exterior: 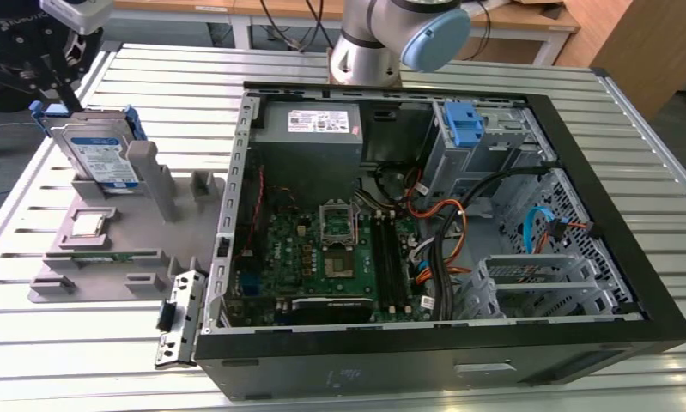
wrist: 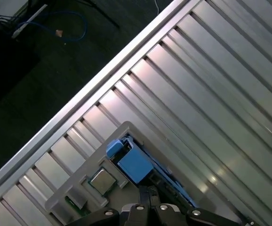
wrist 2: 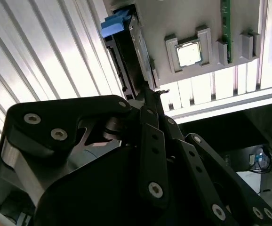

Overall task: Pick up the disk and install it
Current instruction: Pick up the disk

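We judge the pick-up to be not yet done. The gripper (wrist 2: pixel 148 94) sits at the upper edge of the disk (exterior: pixel 96 150), its jaws shut, though we cannot tell whether they are clamped on anything. The disk stands upright in the grey stand (exterior: pixel 148 184), flanked by posts, so lifting calls for a straight upward pull. Open air lies above it. The computer case (exterior: pixel 617 249) stands farther off, its walls to be cleared.

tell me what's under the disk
The disk stands upright in the grey holder, which lies on the slatted table. The holder covers the disk's bottom edge, so what that edge rests on cannot be seen.
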